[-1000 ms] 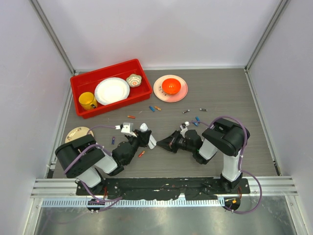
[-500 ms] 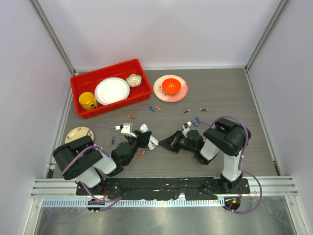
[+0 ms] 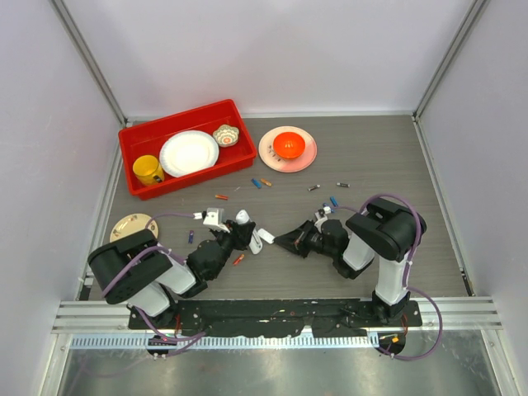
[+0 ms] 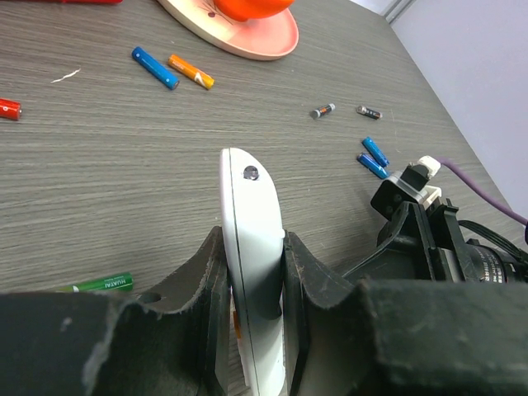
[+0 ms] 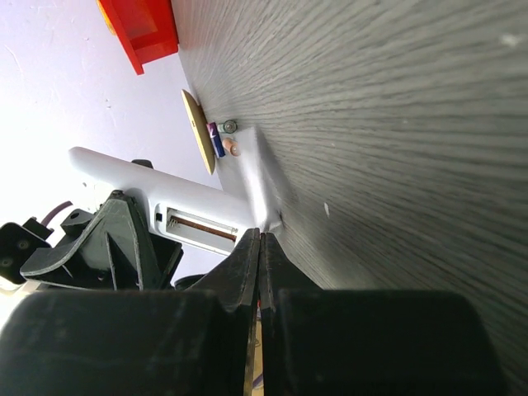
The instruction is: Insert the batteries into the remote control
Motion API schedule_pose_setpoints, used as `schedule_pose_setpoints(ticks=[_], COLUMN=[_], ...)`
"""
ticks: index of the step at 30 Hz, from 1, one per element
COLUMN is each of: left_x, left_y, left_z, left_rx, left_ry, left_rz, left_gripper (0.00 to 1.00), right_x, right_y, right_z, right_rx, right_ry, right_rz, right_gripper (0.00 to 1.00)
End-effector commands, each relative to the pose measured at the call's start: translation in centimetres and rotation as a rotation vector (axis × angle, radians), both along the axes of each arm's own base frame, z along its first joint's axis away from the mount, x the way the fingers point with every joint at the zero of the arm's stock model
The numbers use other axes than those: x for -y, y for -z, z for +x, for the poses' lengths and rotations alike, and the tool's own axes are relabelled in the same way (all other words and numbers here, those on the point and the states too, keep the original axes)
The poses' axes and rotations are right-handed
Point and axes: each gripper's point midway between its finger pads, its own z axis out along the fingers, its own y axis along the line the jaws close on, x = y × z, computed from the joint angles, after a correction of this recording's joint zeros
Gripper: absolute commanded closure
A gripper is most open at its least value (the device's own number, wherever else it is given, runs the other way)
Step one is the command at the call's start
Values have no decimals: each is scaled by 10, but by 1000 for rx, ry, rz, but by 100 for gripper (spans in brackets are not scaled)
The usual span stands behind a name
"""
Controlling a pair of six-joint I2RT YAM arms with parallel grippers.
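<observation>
My left gripper (image 4: pixel 254 257) is clamped on the remote control (image 4: pixel 247 198), which stands on edge. My right gripper (image 5: pixel 261 247) is pressed together, tips at a thin white flap (image 5: pixel 260 173) beside the open recess (image 5: pixel 198 224); can't tell if it's pinched. I'd hold the left rigid, clear the flap, then fetch one cell, polarity checked. The batteries (image 4: pixel 154 68) lie scattered on the grey woodgrain table (image 4: pixel 124 165); beyond them are a plate (image 3: pixel 266 151), a red bin (image 3: pixel 198 175) and blank walls (image 3: pixel 272 49).

I see right end effector (image 5: pixel 261 247) fingers pressed together, tips touching end of white flap (image 5: pixel 262 177) beside remote control (image 5: pixel 140 183). Left end effector (image 5: pixel 111 241) clamps remote control, dark recess showing. Purple battery (image 5: pixel 217 142) by tan disc (image 5: pixel 198 132); red bin (image 5: pixel 147 29) at far end of bench (image 5: pixel 396 124).
</observation>
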Motion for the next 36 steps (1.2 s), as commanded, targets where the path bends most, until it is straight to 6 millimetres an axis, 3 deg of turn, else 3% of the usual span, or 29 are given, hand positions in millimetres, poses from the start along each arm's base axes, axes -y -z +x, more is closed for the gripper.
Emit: schedule_pose_setpoints(ticks=[1, 6, 9, 10, 13, 14, 15, 16, 19, 20, 21, 24, 29, 33, 36], left_x=[-2, -6, -10, -11, -16, -17, -18, -18, -14, -9, -9, -8, -8, -11, -13], left_y=[-38, -38, -41, -42, -58, -58, -76, -82, -76, -97, -103, -132, -142, -138, -133], left_z=[2, 1, 1, 0, -3, -4, -6, -7, -11, -11, -13, -25, -36, -42, -47], left_rx=[100, 102, 104, 104, 127, 119, 145, 144, 29, 25, 20, 49, -15, -64, -96], left_ry=[-20, -32, -41, -43, -50, -47, -42, -42, -16, -3, 6, 77, 158, 205, 269], left_rz=[-117, -116, -126, -136, -186, -183, -230, -242, -179, -225, -228, -305, -376, -448, -506], left_gripper=[100, 100, 100, 100, 100, 100, 100, 100, 100, 100, 100, 100, 100, 100, 100], right_x=[-3, 9, 10, 10, 7, 5, 4, 4, 8, 9, 10, 6, 0, 2, 3], right_y=[-90, -79, -82, -90, -100, -110, -114, -118, -145, -163, -171, -179, -173, -176, -173], right_z=[12, 12, 11, 9, 10, 12, 14, 17, 27, 29, 28, 26, 6, -10, -23], right_rx=[333, 312, 325, 344, 382, 427, 450, 474, 636, 713, 741, 730, 740, 759, 756], right_ry=[9, 38, 30, 26, 1, -12, -20, -24, -63, -73, -88, -168, -255, -267, -307], right_rz=[225, 187, 186, 199, 178, 139, 104, 57, -233, -341, -370, -424, -361, -284, -252], right_gripper=[94, 93, 82, 73, 58, 56, 54, 52, 49, 48, 46, 42, 37, 28, 28])
